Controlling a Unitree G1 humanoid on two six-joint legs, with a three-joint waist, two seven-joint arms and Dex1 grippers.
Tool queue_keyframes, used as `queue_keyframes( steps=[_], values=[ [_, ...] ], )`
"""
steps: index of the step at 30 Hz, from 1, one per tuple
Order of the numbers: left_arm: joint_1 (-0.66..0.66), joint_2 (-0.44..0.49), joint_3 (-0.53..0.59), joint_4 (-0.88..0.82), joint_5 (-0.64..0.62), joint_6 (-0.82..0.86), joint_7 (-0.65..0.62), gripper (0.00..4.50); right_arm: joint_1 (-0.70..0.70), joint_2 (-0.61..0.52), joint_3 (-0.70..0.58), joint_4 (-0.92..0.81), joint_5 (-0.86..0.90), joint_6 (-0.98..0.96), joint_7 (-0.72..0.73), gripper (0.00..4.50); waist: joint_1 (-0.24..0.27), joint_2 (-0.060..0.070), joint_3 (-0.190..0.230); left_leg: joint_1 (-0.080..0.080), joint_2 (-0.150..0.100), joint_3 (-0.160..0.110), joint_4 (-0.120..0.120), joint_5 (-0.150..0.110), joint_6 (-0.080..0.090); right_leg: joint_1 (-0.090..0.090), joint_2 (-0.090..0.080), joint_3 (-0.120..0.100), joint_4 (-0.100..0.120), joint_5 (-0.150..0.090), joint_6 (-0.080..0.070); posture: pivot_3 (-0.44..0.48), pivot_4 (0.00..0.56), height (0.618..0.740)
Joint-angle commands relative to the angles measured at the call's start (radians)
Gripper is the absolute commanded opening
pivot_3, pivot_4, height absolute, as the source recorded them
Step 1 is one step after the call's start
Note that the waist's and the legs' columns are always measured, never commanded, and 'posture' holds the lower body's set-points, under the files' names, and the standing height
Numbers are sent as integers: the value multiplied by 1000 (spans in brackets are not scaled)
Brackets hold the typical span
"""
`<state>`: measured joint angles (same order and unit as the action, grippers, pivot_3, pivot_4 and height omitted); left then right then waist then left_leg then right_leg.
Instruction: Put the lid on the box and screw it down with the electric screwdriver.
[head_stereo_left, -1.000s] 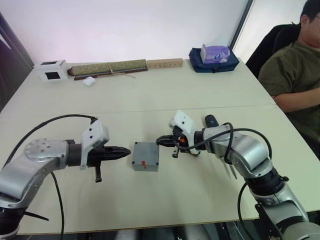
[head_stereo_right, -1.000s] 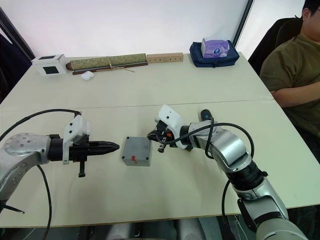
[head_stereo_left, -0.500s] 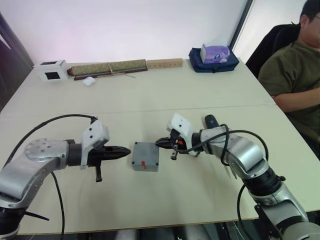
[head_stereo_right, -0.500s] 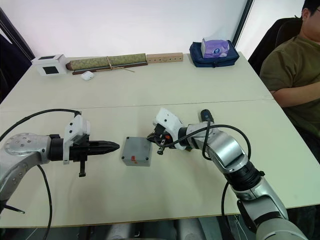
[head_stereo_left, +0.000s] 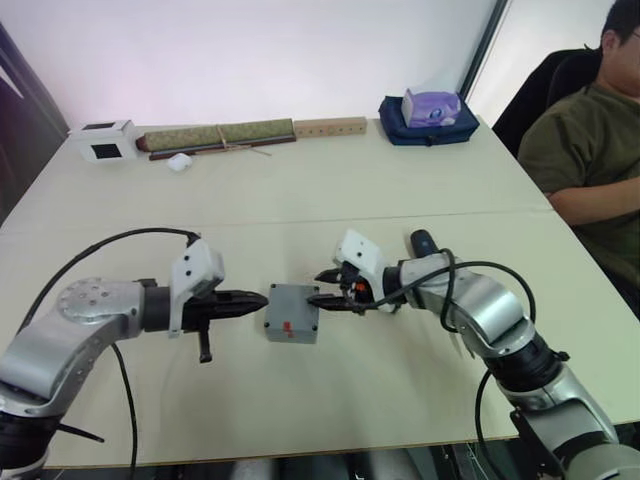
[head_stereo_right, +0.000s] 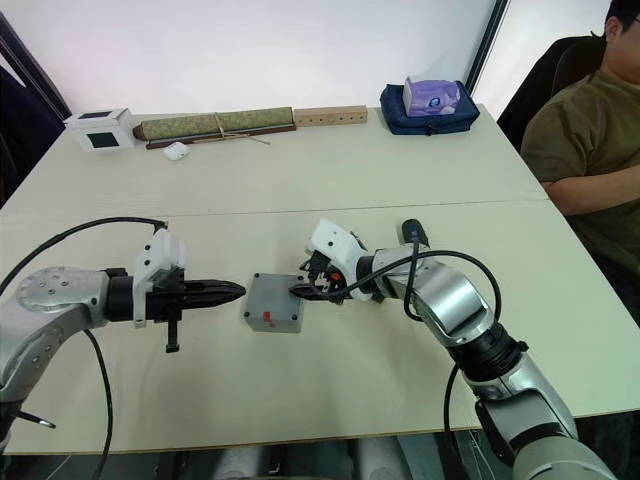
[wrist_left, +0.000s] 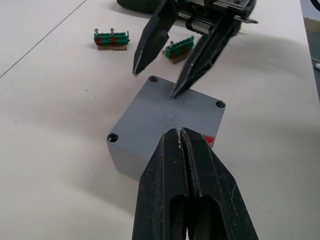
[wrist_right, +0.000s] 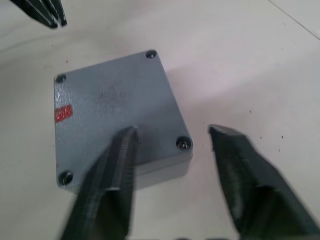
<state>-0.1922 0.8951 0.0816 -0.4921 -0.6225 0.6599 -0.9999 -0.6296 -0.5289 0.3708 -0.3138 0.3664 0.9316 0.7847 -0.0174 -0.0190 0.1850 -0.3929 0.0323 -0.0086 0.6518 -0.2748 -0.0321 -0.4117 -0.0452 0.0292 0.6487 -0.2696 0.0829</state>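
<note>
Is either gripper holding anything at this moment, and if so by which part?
Nothing is held. The left gripper is shut and empty beside the box; the right gripper is open, straddling one corner of its lid.

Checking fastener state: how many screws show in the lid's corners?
4, one per corner of the lid: and, the last two nearest the right gripper fingers. How far each is driven in cannot be told.

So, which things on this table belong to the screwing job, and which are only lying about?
Job:
lid, already on the box
screwdriver
left pincer, shut
right pincer, open
green connectors

Lying about:
white cube
rolled mat
wooden block
tissue bag
</note>
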Motion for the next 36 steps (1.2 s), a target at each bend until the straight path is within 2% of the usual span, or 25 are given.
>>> queue_keyframes(
  steps=[1,2,3,7,8,11,15,18,22,31,36],
  values=[
    [-18,-6,-4,-30,-9,-9,0,0,-21,-24,-59,-71,22,27,2,4019,0,0,0,0,0,0,0,0,0,0,0,0,0,0,0,0,150,740],
    [-20,-7,-6,-30,-9,-9,0,0,-23,-28,-67,-79,26,35,2,4373,0,0,0,0,0,0,0,0,0,0,0,0,0,0,0,0,150,740],
    [-23,-8,-8,-30,-9,-10,-1,0,-26,-33,-77,-88,32,45,2,4471,0,0,0,0,0,0,0,0,0,0,0,0,0,0,0,0,150,740],
    [-42,-16,-19,-30,-11,-14,-1,0,-36,-55,-136,-121,62,101,-10,4471,1,0,0,0,0,0,0,0,0,0,0,0,0,0,0,0,150,740],
    [-59,-25,-29,-33,-14,-13,-1,0,-38,-82,-176,-136,72,133,-13,4471,1,0,0,0,0,0,0,0,0,0,0,0,0,0,0,0,150,740],
    [-126,-54,-62,-32,-21,-25,-20,0,-80,-252,-283,-133,90,297,0,4471,11,2,1,0,0,0,1,0,0,0,-1,0,0,0,0,0,150,740],
    [-182,-82,-95,-10,-7,-43,-41,0,-155,-432,-241,-43,82,405,31,4471,6,2,2,-2,-2,1,2,0,0,1,-3,0,-2,0,-1,0,150,740],
    [-210,-103,-116,10,6,-56,-48,0,-227,-480,-176,50,91,522,44,4471,-7,2,2,0,-1,2,1,0,0,1,-1,1,-2,0,-1,0,150,740],
    [-244,-130,-147,36,28,-81,-56,0,-336,-466,-68,207,102,677,21,4471,-9,3,3,1,0,1,-2,0,0,-1,2,2,0,0,-1,0,150,740],
    [-267,-149,-156,42,42,-104,-68,0,-400,-429,97,408,93,683,-11,4471,0,3,3,-4,-1,2,-1,0,0,-4,0,2,-1,0,0,0,150,740],
    [-243,-154,-149,18,48,-108,-48,0,-403,-343,183,511,50,656,-29,4471,-2,3,3,-9,-1,2,1,0,0,-9,0,2,1,0,0,0,150,740]
  ],
)
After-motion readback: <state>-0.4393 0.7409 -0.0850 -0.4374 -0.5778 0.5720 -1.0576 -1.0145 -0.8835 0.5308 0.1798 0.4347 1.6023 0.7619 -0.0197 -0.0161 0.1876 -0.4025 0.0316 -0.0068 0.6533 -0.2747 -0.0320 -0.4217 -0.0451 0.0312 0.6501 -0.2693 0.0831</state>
